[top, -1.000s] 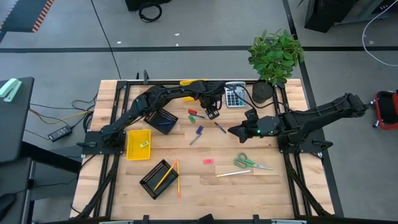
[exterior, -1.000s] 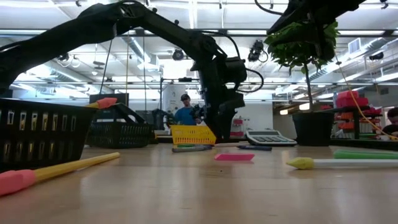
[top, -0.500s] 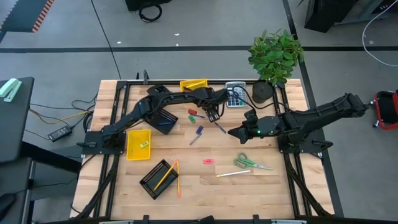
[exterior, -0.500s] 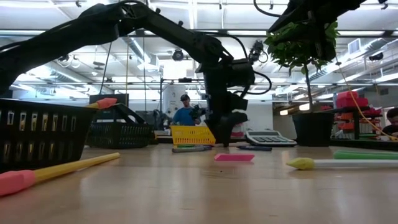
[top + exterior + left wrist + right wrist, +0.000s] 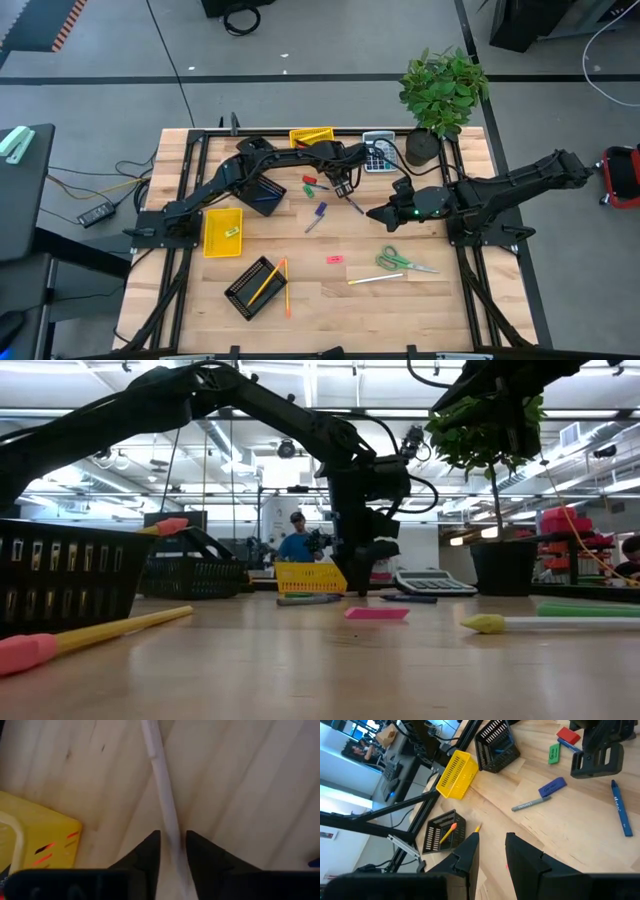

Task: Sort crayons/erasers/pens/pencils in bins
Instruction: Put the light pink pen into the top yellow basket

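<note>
Four bins show in the high view: a yellow bin (image 5: 222,231) on the table's left side, another yellow bin (image 5: 312,137) at the far edge, a black mesh bin (image 5: 262,194) between them, and a second mesh bin (image 5: 252,287) near the front holding a pencil. The left gripper (image 5: 343,190) reaches over the table's middle, at the end of a slim pen (image 5: 353,204). A purple eraser (image 5: 321,210) lies off to the left, and a pink eraser (image 5: 335,259) lies nearer the front. The right gripper (image 5: 378,212) waits to the pen's right.

Seen from the low view, the left gripper is down at the tabletop, behind the pink eraser and beside the far yellow bin.

From the left wrist view, the two fingers (image 5: 149,854) stand close on either side of the pen, which lies on the wood and runs between them. Whether they already press on it I cannot tell.

From the right wrist view, the right gripper's fingers (image 5: 468,851) stand partly apart with nothing between them, above bare wood.
</note>
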You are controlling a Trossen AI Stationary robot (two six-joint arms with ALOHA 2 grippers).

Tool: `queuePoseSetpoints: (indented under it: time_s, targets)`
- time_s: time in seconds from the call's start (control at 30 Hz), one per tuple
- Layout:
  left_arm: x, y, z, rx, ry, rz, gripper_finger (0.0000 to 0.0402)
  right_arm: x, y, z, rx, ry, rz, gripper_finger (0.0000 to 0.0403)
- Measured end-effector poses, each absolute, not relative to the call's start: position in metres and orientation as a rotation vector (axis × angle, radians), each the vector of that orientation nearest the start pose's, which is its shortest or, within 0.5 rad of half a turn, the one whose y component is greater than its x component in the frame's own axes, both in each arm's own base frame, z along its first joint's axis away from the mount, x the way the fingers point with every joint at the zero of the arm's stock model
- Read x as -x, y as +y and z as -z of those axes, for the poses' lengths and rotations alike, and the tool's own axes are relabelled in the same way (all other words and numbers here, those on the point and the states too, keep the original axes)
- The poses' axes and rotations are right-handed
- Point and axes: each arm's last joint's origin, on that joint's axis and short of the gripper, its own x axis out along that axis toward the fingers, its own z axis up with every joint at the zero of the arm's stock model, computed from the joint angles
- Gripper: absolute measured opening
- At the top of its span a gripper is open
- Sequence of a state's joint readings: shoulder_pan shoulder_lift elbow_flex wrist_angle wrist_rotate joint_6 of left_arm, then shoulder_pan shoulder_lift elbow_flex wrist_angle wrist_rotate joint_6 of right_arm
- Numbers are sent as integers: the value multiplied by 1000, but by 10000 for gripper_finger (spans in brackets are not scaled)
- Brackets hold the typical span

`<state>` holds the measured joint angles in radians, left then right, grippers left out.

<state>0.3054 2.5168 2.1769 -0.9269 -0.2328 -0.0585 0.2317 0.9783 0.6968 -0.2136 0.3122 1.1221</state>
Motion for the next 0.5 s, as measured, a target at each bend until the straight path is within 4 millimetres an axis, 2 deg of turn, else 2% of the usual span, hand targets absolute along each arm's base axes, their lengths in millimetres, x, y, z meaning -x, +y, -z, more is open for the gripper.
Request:
queuePoseSetpoints:
  time_s: [0.27,0.5]
  targets:
    - [-485,159,-141,57,1314,-460,34,-205,39,-267,-951,379,330,101]
    - [-485,158,-143,97,1305,-419,26,-205,39,-267,-946,380,330,101]
